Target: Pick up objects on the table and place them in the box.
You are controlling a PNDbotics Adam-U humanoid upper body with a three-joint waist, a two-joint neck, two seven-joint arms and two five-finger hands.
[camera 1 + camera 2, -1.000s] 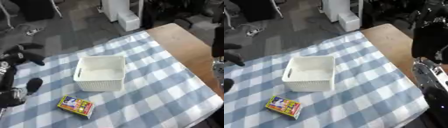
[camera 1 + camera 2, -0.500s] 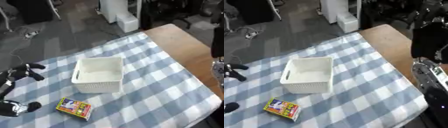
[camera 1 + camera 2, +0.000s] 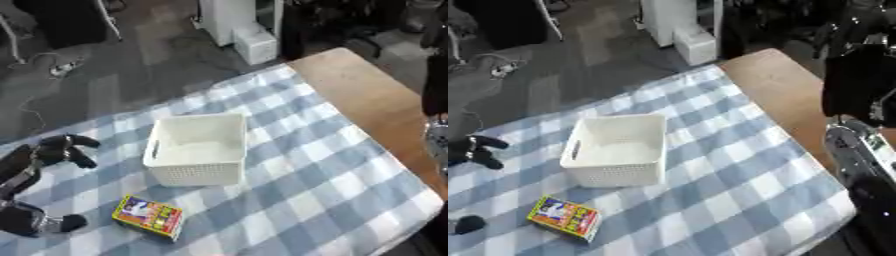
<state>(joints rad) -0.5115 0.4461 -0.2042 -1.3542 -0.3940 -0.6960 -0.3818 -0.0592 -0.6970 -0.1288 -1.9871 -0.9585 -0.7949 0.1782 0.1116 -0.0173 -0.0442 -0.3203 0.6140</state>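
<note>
My left hand hangs open, empty, left of the white perforated plastic box. The small colourful cardboard packet lies near-left on the checked table; I should stay open while descending squarely.

Box: plain white, perforated walls, white interior.
Tablecloth: blue and white check, with paler grey-blue squares where the bands cross.
Table: uncovered strip at right is light brown wood.
Small packet: yellow, red edge, multicoloured print on top face.
Left hand: black.
Floor: dark grey.
Cabinet at far edge: white.
</note>
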